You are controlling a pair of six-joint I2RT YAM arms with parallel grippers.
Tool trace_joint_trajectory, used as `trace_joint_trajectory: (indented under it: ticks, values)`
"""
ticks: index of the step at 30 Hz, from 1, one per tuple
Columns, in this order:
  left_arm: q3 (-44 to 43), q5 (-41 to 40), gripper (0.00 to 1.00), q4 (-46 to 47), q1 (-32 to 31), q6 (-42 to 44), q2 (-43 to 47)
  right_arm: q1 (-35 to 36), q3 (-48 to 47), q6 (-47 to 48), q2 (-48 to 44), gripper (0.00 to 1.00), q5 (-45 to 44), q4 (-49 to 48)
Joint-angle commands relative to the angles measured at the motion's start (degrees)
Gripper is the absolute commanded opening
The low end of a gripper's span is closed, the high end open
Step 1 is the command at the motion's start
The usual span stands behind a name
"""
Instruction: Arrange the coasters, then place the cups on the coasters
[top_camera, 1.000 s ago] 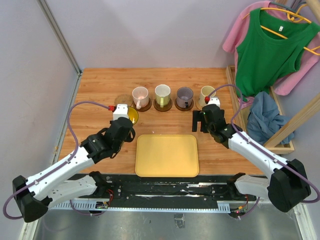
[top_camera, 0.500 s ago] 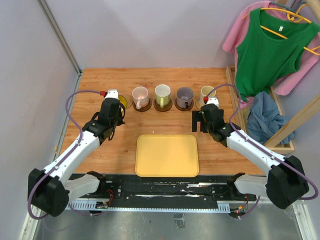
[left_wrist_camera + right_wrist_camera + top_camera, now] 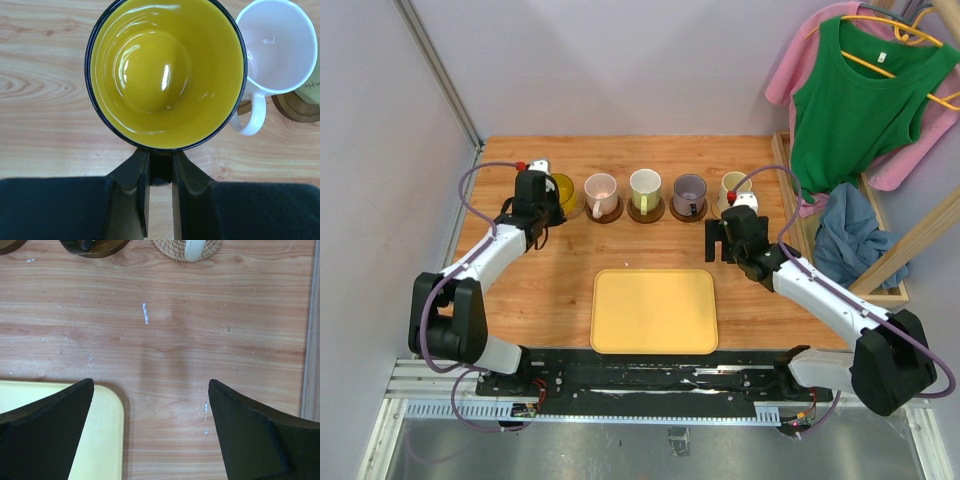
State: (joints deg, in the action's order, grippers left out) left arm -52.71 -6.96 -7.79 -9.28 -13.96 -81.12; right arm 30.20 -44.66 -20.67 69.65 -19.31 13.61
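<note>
A yellow cup (image 3: 167, 70) with a dark rim fills the left wrist view, and my left gripper (image 3: 161, 167) is shut on its dark handle. In the top view this yellow cup (image 3: 562, 188) is at the left end of the row, with the left gripper (image 3: 547, 190) beside it. A woven coaster beneath it is partly hidden. The pink cup (image 3: 600, 188), green-white cup (image 3: 645, 184) and purple-grey cup (image 3: 689, 188) stand on brown coasters (image 3: 646, 213). The cream cup (image 3: 734, 185) sits on a woven coaster (image 3: 187, 247). My right gripper (image 3: 150, 390) is open over bare wood.
A yellow tray (image 3: 654, 310) lies at the near middle, its corner (image 3: 102, 440) beside my right gripper's left finger. A wooden rack (image 3: 880, 270) with hanging clothes stands along the right edge. A wall with a metal rail (image 3: 475, 160) bounds the left.
My left arm has carried the yellow cup from beside the tray's far left corner back to the left end of the cup row. The right arm has barely moved.
</note>
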Motion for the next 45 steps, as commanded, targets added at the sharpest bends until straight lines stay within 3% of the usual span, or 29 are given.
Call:
trace_joint_trajectory:
  ticks: [1, 16, 45]
  values:
    - [-3.7, 4.7, 0.01, 10.5, 1.3, 0.0, -3.0, -0.8, -2.5, 0.5, 1.1, 0.98, -1.3, 0.7]
    - [-11.4, 6.9, 0.01, 9.5, 3.4, 1.6, -14.1, -0.9, -3.9, 0.0, 3.8, 0.99, -1.8, 0.7]
    - [-10.3, 6.4, 0.01, 7.3, 3.5, 2.4, -17.4, -0.9, -4.2, -0.6, 5.9, 0.98, -0.5, 0.5]
